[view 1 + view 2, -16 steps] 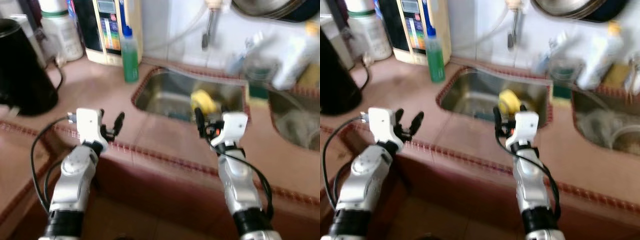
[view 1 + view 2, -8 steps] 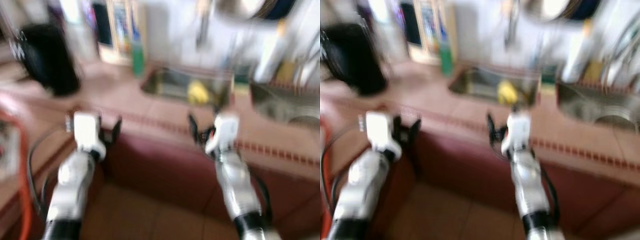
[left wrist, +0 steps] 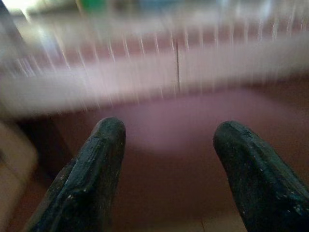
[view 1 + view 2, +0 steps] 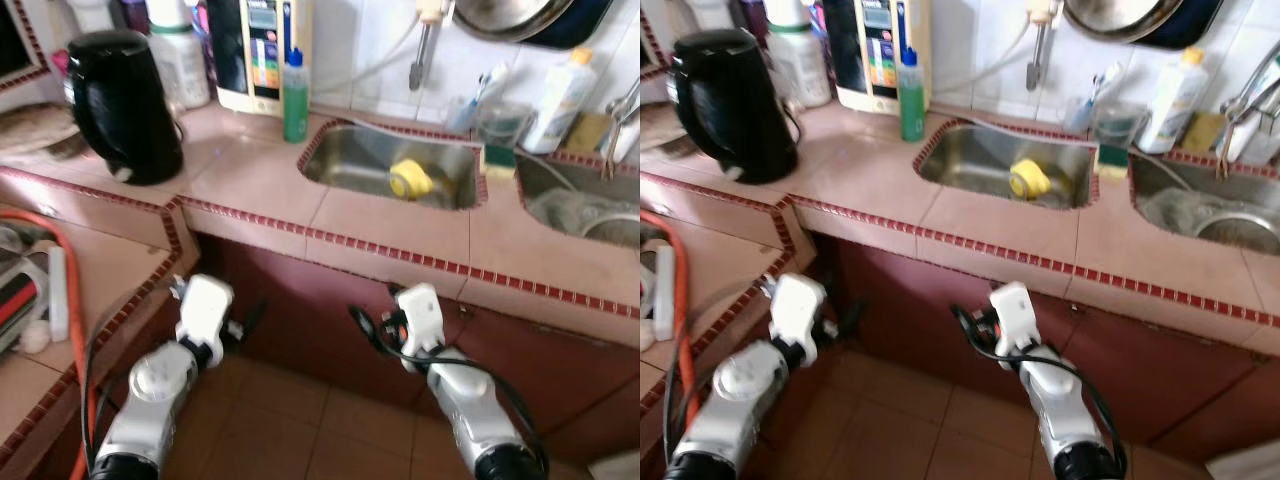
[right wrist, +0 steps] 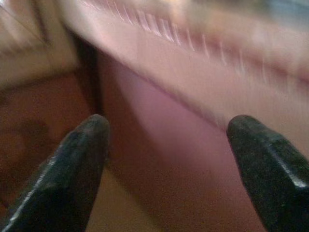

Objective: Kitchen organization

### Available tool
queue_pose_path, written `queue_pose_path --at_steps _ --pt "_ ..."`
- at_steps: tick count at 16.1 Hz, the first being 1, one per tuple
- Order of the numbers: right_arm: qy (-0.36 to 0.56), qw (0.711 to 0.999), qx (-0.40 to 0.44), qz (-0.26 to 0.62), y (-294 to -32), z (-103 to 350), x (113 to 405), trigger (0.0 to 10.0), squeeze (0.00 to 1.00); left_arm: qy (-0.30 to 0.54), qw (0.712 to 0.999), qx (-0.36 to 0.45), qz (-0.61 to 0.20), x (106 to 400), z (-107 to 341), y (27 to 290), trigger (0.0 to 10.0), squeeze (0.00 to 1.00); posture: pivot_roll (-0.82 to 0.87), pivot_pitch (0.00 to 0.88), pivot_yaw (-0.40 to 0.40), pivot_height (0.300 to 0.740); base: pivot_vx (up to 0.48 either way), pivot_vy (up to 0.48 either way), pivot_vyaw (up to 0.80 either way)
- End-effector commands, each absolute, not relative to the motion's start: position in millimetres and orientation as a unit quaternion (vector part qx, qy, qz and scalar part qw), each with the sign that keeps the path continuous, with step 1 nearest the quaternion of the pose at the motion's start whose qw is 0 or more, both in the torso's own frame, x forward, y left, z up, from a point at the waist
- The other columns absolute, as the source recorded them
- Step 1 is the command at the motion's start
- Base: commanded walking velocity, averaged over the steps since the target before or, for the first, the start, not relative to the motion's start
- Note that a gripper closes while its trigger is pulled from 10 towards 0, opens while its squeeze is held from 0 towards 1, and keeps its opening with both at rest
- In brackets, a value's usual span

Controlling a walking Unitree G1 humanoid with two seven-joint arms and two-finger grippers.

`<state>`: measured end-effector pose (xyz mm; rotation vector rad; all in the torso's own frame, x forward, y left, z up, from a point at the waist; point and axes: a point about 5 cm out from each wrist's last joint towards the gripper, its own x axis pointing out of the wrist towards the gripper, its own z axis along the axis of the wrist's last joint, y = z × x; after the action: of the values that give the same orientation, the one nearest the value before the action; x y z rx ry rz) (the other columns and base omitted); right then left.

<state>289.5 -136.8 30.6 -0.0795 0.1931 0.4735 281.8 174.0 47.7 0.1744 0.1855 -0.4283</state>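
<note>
Fingers spread wide and gripping nothing, both grippers are hanging below the counter, so I'm judging the yellow object in the sink untouched.

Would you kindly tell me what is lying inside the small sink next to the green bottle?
A yellow round object lies in the small sink, toward its right side. What it is exactly is unclear, and the near wall hides part of the basin floor.

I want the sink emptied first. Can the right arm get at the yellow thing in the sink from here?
Probably not yet: the right gripper hangs open below the counter edge, well short of the yellow object.
</note>
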Motion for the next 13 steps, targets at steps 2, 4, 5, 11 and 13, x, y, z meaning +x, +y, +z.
queue_pose_path --at_steps 2,4,5,11,13 --pt "0.161 0.971 -0.043 0.17 -155.6 6.2 282.0 10.0 0.0 0.149 0.968 0.081 -0.183 276.6 20.5 182.8 10.0 0.0 0.02 0.0 -0.021 0.74 0.0 -0.161 0.0" --pt "0.225 0.966 -0.035 0.12 -166.7 -15.2 268.6 10.0 0.0 0.211 0.962 0.081 -0.154 267.2 -2.5 191.9 10.0 0.0 0.03 0.0 -0.023 0.74 0.0 -0.48 0.0" --pt "0.252 0.961 -0.043 0.108 -169.7 -24.7 261.0 10.0 0.0 0.235 0.958 0.084 -0.142 262.4 -11.9 195.9 10.0 0.0 0.03 0.0 -0.024 0.74 0.0 -0.48 0.0" --pt "0.369 0.923 -0.077 0.081 -175.4 -64.5 213.6 10.0 0.0 0.318 0.933 0.12 -0.121 242.4 -38.9 199.9 10.0 0.0 0.02 0.0 -0.025 0.74 0.0 -0.48 0.0" --pt "0.406 0.908 -0.073 0.069 -178.8 -76.8 192.6 10.0 0.0 0.341 0.926 0.12 -0.113 234.1 -46.0 202.1 10.0 0.0 0.02 0.0 -0.022 0.74 0.0 -0.48 0.0"
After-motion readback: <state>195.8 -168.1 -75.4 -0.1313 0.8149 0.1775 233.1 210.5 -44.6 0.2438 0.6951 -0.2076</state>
